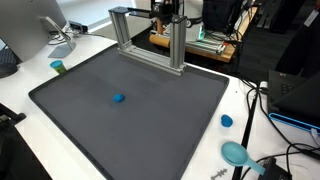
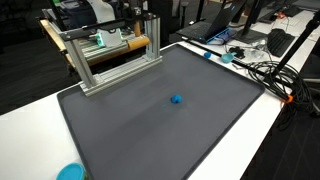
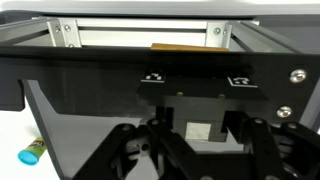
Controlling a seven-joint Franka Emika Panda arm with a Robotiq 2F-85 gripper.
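My gripper (image 3: 197, 132) fills the bottom of the wrist view. Its two dark fingers stand apart with nothing between them, so it is open and empty. In an exterior view it (image 1: 167, 13) hangs high at the back, above the aluminium frame (image 1: 150, 45). That frame also shows in the wrist view (image 3: 140, 33) just ahead of the fingers, and in the other exterior picture (image 2: 110, 55). A small blue object (image 1: 119, 98) lies alone near the middle of the dark grey mat (image 1: 150, 130), far from the gripper. It also shows in an exterior view (image 2: 176, 99).
The mat lies on a white table. A teal-topped cylinder (image 1: 58, 67) stands off the mat's corner and shows in the wrist view (image 3: 32, 152). A blue cap (image 1: 226, 121) and a teal scoop (image 1: 236, 152) lie beside the mat. Cables (image 2: 265, 72) and equipment crowd the table edges.
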